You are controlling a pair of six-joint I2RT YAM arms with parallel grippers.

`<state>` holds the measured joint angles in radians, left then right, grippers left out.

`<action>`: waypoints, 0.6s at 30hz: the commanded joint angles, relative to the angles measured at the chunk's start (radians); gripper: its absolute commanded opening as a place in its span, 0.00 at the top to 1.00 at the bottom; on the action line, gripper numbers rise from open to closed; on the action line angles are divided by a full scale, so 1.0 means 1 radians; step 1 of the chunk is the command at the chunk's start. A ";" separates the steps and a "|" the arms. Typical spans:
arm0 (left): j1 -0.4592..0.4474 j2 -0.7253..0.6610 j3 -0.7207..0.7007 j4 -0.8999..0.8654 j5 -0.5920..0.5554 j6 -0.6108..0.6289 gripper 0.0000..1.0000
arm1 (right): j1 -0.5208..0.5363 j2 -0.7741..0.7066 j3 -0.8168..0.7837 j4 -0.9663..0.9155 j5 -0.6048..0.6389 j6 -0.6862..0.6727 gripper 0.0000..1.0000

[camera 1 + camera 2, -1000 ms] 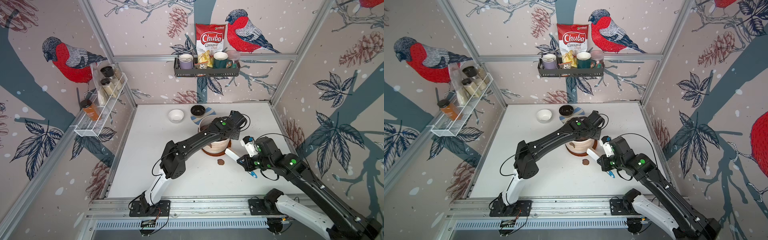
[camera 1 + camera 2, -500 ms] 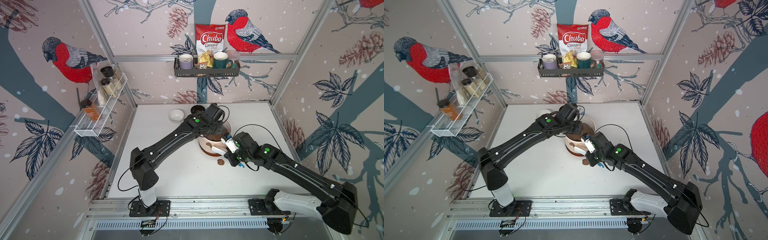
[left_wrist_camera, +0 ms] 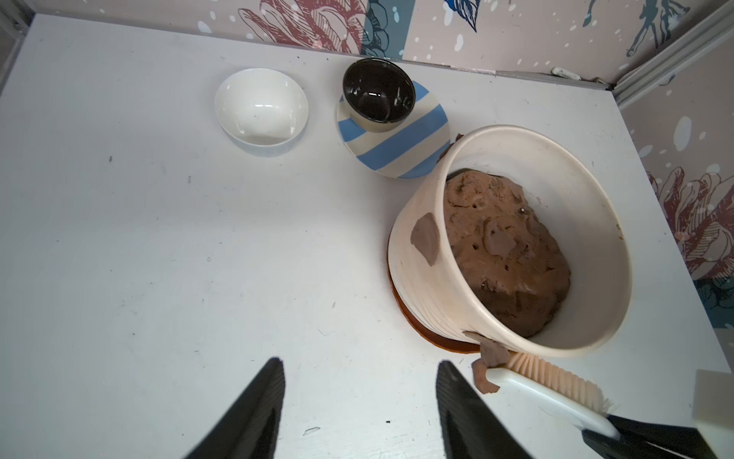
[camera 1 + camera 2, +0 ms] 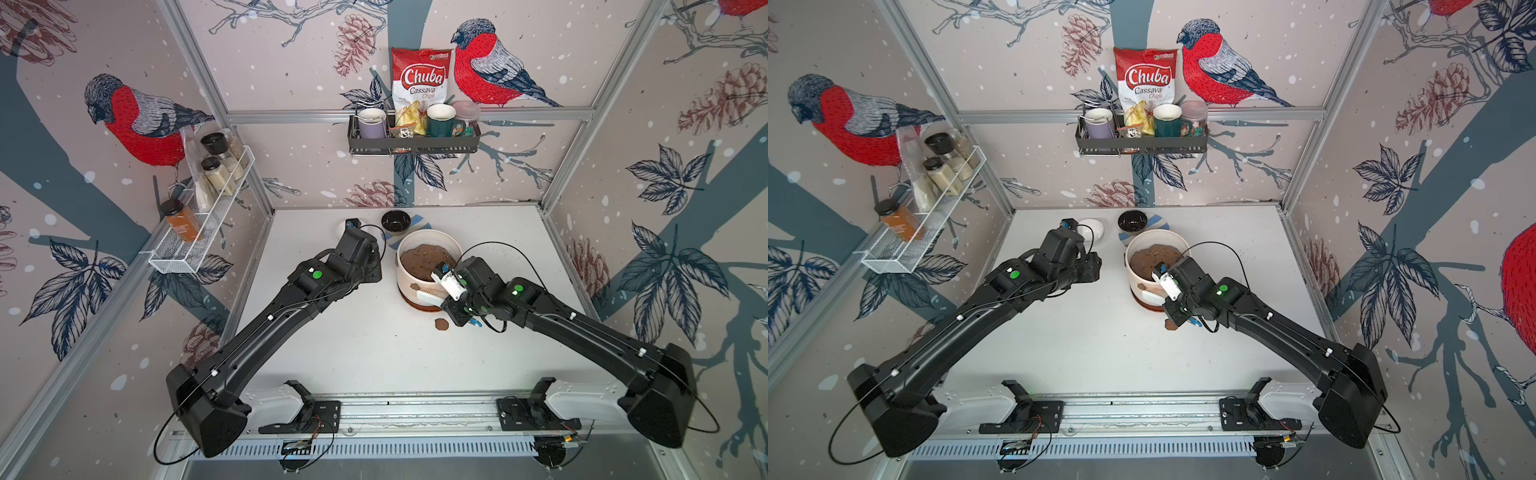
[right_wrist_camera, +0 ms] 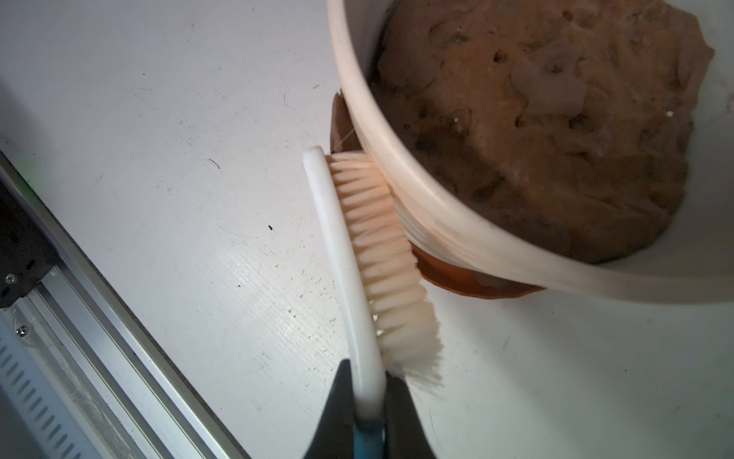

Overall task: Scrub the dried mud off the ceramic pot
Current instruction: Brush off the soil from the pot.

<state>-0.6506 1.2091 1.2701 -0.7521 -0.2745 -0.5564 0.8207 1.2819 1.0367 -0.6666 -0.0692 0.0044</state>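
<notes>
The ceramic pot [image 3: 421,286] is a cream cylinder with faint horizontal ribbing. It stands on a round brown saucer [image 3: 433,337] toward the rear of the white surface [image 3: 159,238] and holds a lumpy brown mass. A flat, matte patch of dried mud [image 3: 425,236] adheres to its outer wall. A similar flake [image 4: 441,323] lies on the surface near the saucer.

The right fingers [image 5: 339,409] clamp the handle of a white plastic brush [image 5: 341,246], whose pale bristles press against the pot wall. The left fingers [image 3: 258,405] are spread apart and hold nothing.

A red-and-white bag [image 4: 419,83] reads "Chuba Cassava Chips".
</notes>
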 commanded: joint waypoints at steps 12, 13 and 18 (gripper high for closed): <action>0.019 -0.097 -0.078 0.001 -0.035 0.017 0.39 | 0.087 0.110 0.042 0.007 -0.075 -0.067 1.00; 0.019 -0.098 -0.079 0.003 -0.035 0.016 0.39 | 0.094 0.115 0.042 0.007 -0.080 -0.067 1.00; 0.019 -0.103 -0.079 0.018 -0.011 0.042 0.39 | 0.130 0.108 0.054 -0.042 -0.161 -0.061 1.00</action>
<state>-0.6376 1.1118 1.1915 -0.7582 -0.2947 -0.5446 0.9367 1.4025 1.0786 -0.6769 -0.1562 -0.0525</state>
